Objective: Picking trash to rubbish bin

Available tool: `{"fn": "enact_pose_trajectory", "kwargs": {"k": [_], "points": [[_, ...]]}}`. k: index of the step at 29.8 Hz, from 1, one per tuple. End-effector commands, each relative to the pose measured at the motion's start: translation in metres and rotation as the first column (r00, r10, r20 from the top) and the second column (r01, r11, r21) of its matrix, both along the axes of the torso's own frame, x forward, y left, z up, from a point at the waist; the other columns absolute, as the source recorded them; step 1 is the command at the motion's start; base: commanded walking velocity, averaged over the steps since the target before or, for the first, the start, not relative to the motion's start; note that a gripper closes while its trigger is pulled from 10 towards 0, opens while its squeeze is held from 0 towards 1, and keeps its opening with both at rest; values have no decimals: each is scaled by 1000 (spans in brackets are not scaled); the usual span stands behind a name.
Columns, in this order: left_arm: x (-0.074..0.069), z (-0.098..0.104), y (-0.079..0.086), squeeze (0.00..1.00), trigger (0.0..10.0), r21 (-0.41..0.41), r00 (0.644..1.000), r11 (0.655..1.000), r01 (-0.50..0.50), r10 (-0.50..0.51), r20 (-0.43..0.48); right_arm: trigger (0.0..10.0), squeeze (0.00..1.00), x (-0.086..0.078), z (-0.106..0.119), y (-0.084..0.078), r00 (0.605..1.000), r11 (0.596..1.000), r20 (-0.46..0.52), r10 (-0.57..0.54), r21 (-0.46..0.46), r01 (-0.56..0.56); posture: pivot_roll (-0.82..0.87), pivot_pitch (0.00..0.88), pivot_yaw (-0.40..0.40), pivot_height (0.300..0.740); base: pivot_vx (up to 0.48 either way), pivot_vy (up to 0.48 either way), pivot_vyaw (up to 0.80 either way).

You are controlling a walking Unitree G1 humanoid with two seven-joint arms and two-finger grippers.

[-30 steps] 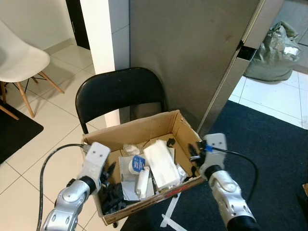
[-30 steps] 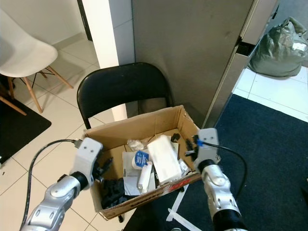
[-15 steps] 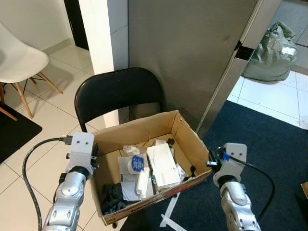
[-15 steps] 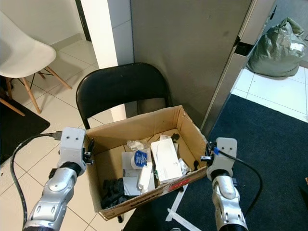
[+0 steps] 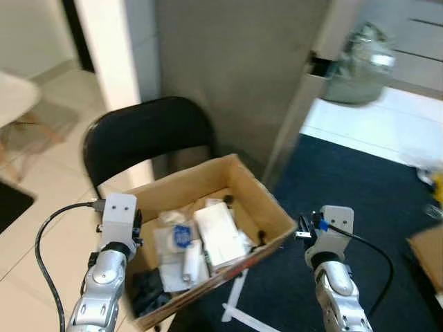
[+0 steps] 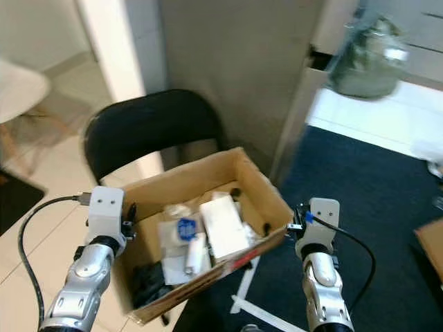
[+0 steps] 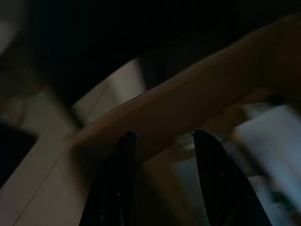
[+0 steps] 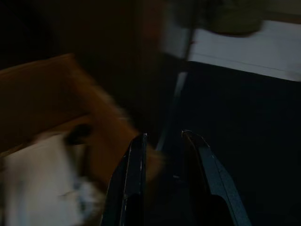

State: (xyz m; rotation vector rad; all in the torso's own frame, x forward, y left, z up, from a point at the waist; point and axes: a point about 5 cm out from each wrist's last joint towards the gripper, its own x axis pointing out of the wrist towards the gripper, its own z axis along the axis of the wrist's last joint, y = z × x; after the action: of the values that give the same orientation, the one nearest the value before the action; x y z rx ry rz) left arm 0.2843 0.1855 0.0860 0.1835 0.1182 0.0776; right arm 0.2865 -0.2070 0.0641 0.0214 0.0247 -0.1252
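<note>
Robot flanks a box of trash on a chair

The left gripper [image 7: 162, 141], jaws apart and empty, sits at the left wall of the cardboard box [image 5: 257, 195]; white trash [image 5: 219, 234] lies inside. The right gripper [image 8: 162, 141], jaws narrowly parted and empty, is just outside the right wall. Judging by this, fetching more trash for the box remains.

Both arms raised forward, left fingers [image 7: 117, 183] and right fingers [image 8: 134, 183] parted.
</note>
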Motion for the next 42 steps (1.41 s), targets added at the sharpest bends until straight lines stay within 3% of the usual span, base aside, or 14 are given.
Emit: {"fn": "enact_pose_trajectory", "kwargs": {"k": [1, 23, 26, 42], "points": [[-1, -4, -3, 0, 10000, -1, 1000, 1000, 4, -4, -11, 10000, 0, -4, -5, -5, 999, 1000, -26, -20, 6, 21, -8, 109, -35, 740, 0, 0, -688], [-2, -6, -5, 0, 10000, -6, 1000, 1000, 2, -2, -14, 10000, 0, -2, -6, 3, 997, 996, -42, 59, -58, -62, -7, 117, -45, 740, 0, 0, 70], [-3, -6, -5, 0, 10000, -6, 1000, 1000, 1, -1, -16, 10000, 0, -2, -6, 2, 999, 999, -32, 41, -25, -42, -7, 117, -45, 740, 0, 0, 267], [-1, -6, -6, 0, 10000, -27, 1000, 1000, 5, -6, -16, 10000, 0, 0, -6, 1, 998, 999, -43, 45, -29, -47, -8, 124, -49, 740, 0, 0, 0]]}}
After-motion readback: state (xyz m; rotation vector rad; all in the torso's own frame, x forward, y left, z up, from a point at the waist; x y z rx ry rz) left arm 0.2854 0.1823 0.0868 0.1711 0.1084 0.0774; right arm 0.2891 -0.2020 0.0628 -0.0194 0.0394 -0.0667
